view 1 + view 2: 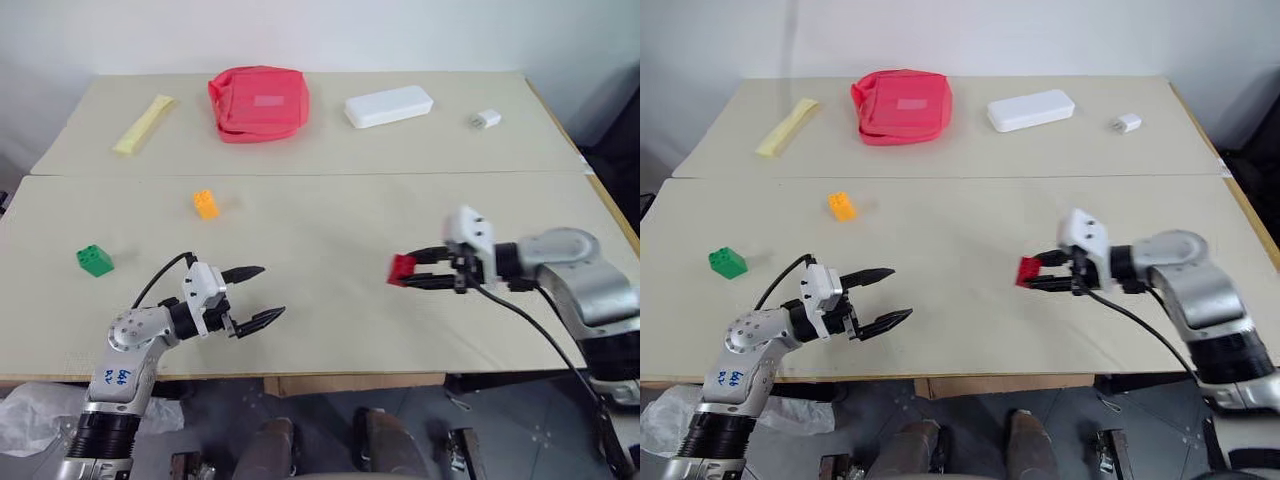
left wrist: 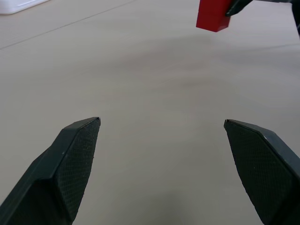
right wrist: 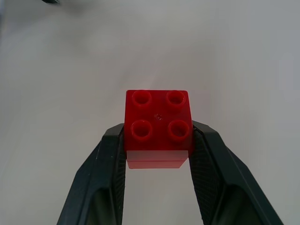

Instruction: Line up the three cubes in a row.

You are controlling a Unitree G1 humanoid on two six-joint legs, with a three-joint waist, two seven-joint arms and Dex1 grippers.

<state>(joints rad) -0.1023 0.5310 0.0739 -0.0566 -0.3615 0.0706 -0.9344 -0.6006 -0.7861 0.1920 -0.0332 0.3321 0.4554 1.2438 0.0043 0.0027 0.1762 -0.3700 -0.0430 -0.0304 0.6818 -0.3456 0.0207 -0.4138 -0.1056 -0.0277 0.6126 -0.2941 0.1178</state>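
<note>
Two beige boards form the bench (image 1: 330, 215), set against a pale wall. The right claw (image 1: 412, 272) pinches the red cube (image 1: 402, 268) above it; the left claw (image 1: 258, 295) gapes empty. The orange cube (image 1: 205, 203) and the green cube (image 1: 94, 260) rest at the bench's left.

head: stereo, looking down | wrists: close, both see red cube (image 3: 157, 126)

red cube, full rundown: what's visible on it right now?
The red cube is a small glossy plastic block with four round studs on its top face. The right gripper is shut on it, one black finger against each of two opposite sides. It is held at the fingertips over the bare front part of the table, on the robot's right, apart from the other cubes. It hangs above the table.
</note>
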